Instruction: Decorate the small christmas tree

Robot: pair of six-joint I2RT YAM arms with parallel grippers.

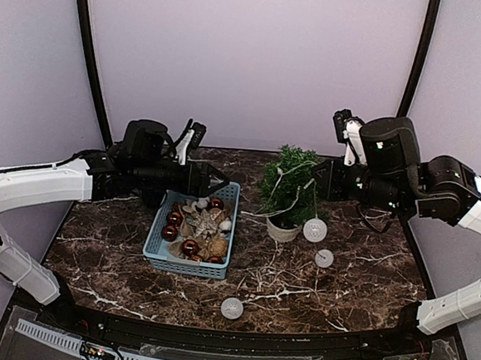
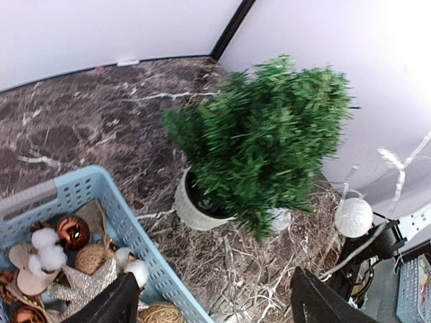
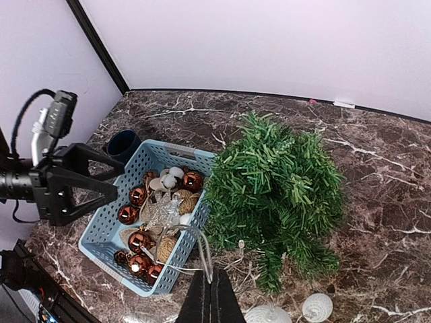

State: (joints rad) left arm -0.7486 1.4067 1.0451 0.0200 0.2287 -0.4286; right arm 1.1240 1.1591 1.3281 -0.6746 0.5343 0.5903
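The small christmas tree (image 1: 290, 186) stands upright in its white pot (image 1: 281, 231) toward 1 o'clock on the marbled surface (image 1: 110, 253), with the blue basket (image 1: 188, 268) of ornaments just beside it at 9 o'clock. Your right gripper (image 3: 211, 303) is pinched closed on what looks like a thin white string (image 3: 201, 245) of balls, at the tree's 3 o'clock. The left gripper (image 2: 214, 286) is spread open and empty over the basket's far rim. The step in hand, as I read it, is draping that string. Carry it around the crown rather than across one side, keep it slack so the pot does not tip, and let the needles catch the wire before you release. Mind the trailing balls (image 1: 314, 229) at 4 to 5 o'clock of the pot (another ball (image 1: 231, 307) lies well apart near the front edge), because a snag there would tug the tree. Several things are hard to make out. The right fingertips hide the wire between them, so the exact grip point is unclear. You cannot tell whether the nearest ball hangs or rests, or how much wire is threaded through the branches. No view shows the tree's far side.
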